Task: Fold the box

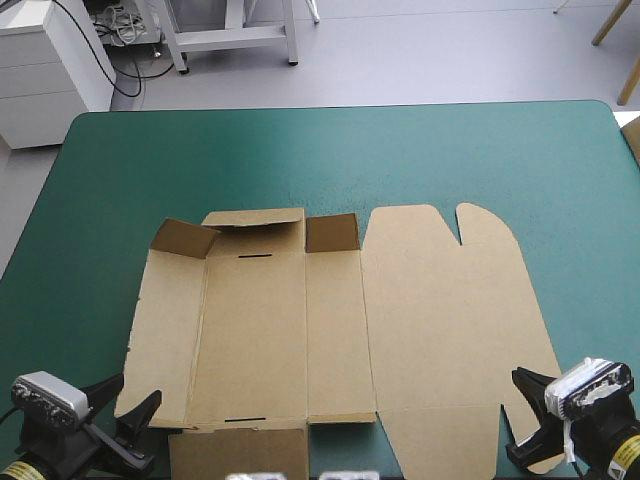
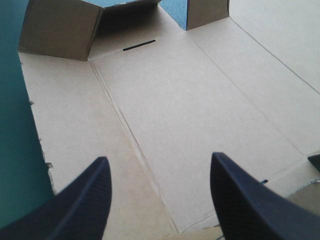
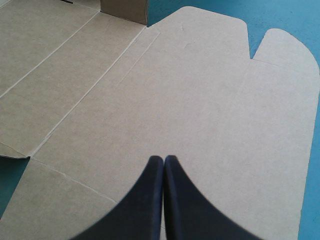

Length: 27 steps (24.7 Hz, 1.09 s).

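Entry, left to right.

Your left gripper [image 2: 159,157] hung low over the near left corner of the box [image 1: 330,330]. Its fingers stood wide apart and held nothing. Under them lay the crease between the side panel [image 1: 165,330] and the base [image 1: 255,335].

The box lay on the table [image 1: 330,150], towards its near edge and about midway across, almost wholly flat. Only the far end had risen. The corner flap [image 1: 183,238] stood up, the end flap [image 1: 255,222] leaned up behind the slot [image 1: 255,257], and a small flap [image 1: 332,233] stood upright beside it. The board looked clean and its scores crisp. I noted a ragged outer edge on the side panel.

The lid [image 1: 450,320] lay flat to the right, its two rounded tabs pointing to the far edge.

Your right gripper [image 3: 164,160] sat over the lid's near right part. Its fingers were pressed together into one point, with no board between them. Whether the tip touched the lid, I could not tell.

Judgement: the task was in its early part, at raising the walls, with no wall tucked yet.

The next move probably called for you to close the left fingers on the side panel's edge and hinge it up along its score. The right tip could pin the lid meanwhile so the sheet did not slide.
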Motion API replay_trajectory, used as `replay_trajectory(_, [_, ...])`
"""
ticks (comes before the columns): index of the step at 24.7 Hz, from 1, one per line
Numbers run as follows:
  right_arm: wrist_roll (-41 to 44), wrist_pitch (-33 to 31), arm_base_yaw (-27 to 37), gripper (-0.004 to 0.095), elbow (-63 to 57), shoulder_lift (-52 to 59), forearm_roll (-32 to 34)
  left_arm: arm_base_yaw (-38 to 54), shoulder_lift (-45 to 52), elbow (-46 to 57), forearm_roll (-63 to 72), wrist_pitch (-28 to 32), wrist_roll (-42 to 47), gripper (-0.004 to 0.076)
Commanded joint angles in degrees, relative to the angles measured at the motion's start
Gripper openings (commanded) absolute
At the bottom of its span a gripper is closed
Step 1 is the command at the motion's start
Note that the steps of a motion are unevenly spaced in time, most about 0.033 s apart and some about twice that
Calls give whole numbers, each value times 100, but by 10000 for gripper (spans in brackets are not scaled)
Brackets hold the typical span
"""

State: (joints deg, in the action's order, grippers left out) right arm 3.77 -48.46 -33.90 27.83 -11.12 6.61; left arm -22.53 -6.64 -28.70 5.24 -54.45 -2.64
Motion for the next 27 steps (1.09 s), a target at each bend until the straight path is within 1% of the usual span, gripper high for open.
replay_trajectory(1, [-2,366,34,-20,136,-63,41,-32,-289,-190,3,684,77,421])
replay_trajectory(4, [-2,356,34,-20,136,-63,-89,-32,-701,-364,-12,906,88,421])
replay_trajectory(7, [-116,356,34,-20,136,-63,-149,-32,-1326,-691,-62,960,61,421])
replay_trajectory(14, [-131,345,34,-20,136,-63,-124,-32,-3284,-1687,-267,625,158,421])
replay_trajectory(16, [-140,336,34,-20,136,-63,-94,-32,-3704,-1900,-267,529,217,421])
replay_trajectory(18, [-140,336,34,-20,136,-63,-94,-32,-4678,-2443,-245,-2,309,421])
replay_trajectory(19, [-140,336,34,-20,136,-63,-94,-32,-4897,-2545,-245,-147,309,421])
replay_trajectory(20, [-140,333,34,-20,136,-63,-94,-32,-5253,-2779,-272,-429,339,421])
replay_trajectory(24, [-130,323,34,-20,136,-63,-94,-32,-5979,-3300,-294,-984,9,421])
replay_trajectory(27, [-130,311,34,-20,136,-63,-94,105,-6158,-3547,-308,-1476,-53,421])
